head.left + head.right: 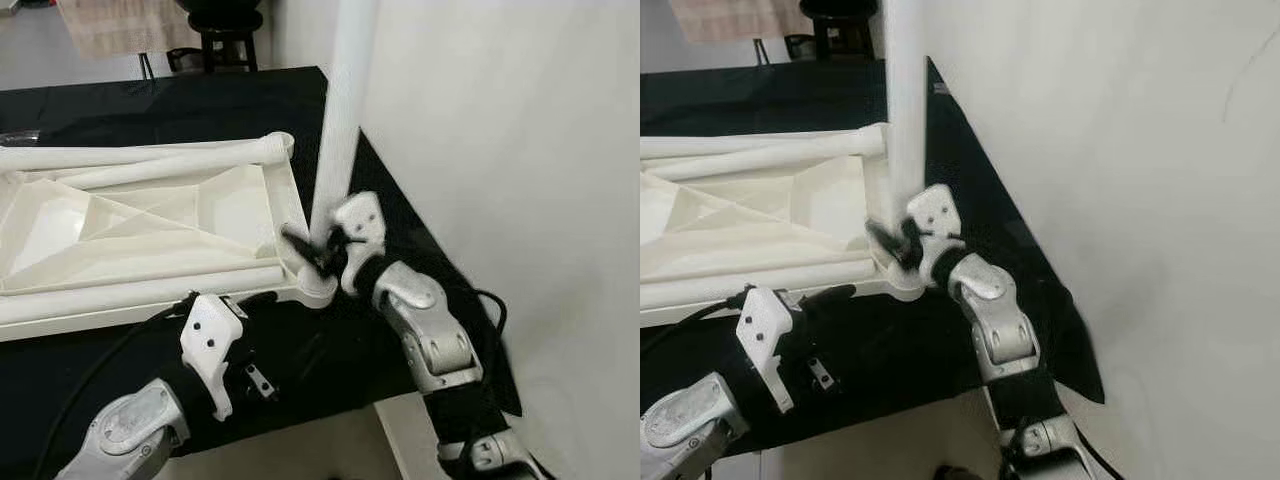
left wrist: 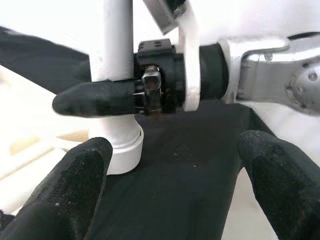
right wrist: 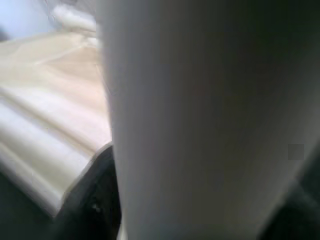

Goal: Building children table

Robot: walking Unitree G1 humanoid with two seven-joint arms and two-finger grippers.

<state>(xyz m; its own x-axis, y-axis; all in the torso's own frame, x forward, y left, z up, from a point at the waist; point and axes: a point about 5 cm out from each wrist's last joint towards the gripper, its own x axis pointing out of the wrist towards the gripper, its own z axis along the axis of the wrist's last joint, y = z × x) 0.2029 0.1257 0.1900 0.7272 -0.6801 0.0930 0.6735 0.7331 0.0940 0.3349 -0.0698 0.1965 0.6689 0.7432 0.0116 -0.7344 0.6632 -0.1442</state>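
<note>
Leg-fitting step: right gripper jaws clamp upright leg in tabletop corner socket at 4 o'clock on counter, left gripper jaws open nearby; next, press leg down.

The white plastic tabletop lay upside down, its ribbed underside showing. One white leg stood upright in its near right corner socket; three more legs lay across it.
</note>
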